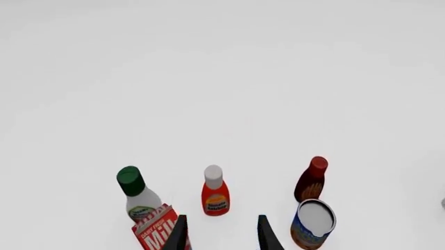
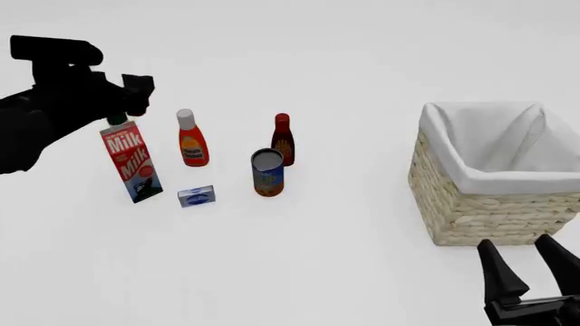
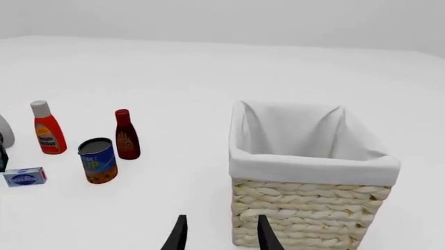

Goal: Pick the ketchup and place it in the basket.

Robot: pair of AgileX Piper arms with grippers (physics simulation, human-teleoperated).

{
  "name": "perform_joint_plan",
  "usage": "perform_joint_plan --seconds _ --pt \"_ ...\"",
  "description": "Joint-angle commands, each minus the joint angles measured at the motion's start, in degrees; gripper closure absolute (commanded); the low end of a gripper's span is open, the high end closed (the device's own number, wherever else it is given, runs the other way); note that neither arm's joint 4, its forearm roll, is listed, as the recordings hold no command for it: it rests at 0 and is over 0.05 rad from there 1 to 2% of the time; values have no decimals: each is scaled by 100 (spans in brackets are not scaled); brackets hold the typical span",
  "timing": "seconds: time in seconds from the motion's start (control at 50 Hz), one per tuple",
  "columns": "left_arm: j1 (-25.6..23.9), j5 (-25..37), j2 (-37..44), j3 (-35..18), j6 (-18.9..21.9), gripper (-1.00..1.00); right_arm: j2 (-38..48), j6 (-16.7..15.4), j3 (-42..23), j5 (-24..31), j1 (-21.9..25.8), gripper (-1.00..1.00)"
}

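Observation:
The ketchup (image 2: 191, 139), a red squeeze bottle with a pale cap and an orange label, stands upright between the milk carton (image 2: 132, 161) and a dark maroon bottle (image 2: 284, 139). My left gripper (image 2: 138, 95) hangs open above the carton, to the left of the ketchup and clear of it. In the left wrist view the ketchup (image 1: 215, 191) stands just beyond the open gripper (image 1: 222, 225). The wicker basket (image 2: 480, 210) with white lining sits at the right. My right gripper (image 2: 515, 243) stands open near the basket's front corner; its wrist view shows the basket (image 3: 309, 219) and the distant ketchup (image 3: 47, 128).
A blue can (image 2: 267, 172) stands in front of the maroon bottle and a small blue box (image 2: 195, 196) lies in front of the ketchup. A green-capped bottle (image 1: 137, 192) stands behind the milk carton (image 1: 158, 234), with the can (image 1: 313, 223) off to the other side.

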Motion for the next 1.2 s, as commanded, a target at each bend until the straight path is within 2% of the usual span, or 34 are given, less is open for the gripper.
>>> perform_joint_plan --seconds 0.02,0.14,0.3,0.66,1.2 --pt "16 182 448 -474 55 -100 174 45 1 -135 26 -100" --pt "-3 196 523 -506 70 -100 211 70 1 -167 47 -100" --pt "50 331 971 -843 10 -100 232 67 1 -193 61 -100" --pt "213 801 1852 -1980 -243 -100 408 45 1 -338 55 -100" --pt "293 802 2780 -2672 -306 -100 565 21 2 -458 -5 -100"
